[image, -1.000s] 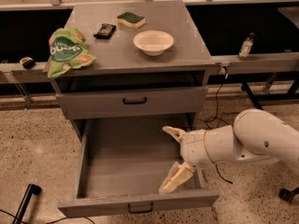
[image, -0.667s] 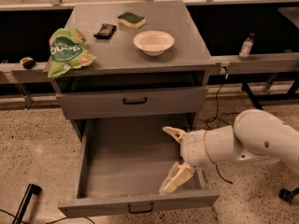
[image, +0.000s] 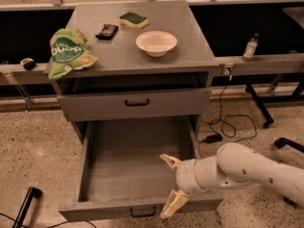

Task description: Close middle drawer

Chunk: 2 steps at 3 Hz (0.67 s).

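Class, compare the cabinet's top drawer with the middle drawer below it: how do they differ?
The top drawer is shut; the middle drawer is pulled far out, tray exposed. The top drawer's front is taller; the middle drawer's is low. The open gripper hangs over the middle drawer's right front corner, away from the top drawer. Both are grey with a small black handle at centre.

Plain grey middle drawer (image: 128, 160); cream gripper (image: 171, 183) at five o'clock; green bag (image: 69, 51), white-lettered, at ten; cream bowl (image: 156, 42); speckled floor (image: 33, 146).
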Motion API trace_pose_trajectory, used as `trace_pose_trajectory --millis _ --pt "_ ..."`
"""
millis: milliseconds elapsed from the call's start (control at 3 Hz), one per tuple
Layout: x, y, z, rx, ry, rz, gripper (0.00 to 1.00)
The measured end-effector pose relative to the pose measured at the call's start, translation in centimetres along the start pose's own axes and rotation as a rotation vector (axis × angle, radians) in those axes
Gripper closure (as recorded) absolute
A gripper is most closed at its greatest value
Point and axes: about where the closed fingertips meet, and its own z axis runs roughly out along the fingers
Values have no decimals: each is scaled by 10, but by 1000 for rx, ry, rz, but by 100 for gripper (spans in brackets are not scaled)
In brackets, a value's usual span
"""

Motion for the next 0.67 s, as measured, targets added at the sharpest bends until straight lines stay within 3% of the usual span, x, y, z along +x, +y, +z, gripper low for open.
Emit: trace_pose_trajectory --millis 333,667 --pt "37 12 28 -51 -14 9 0" --pt "38 12 28 -52 -14 8 0"
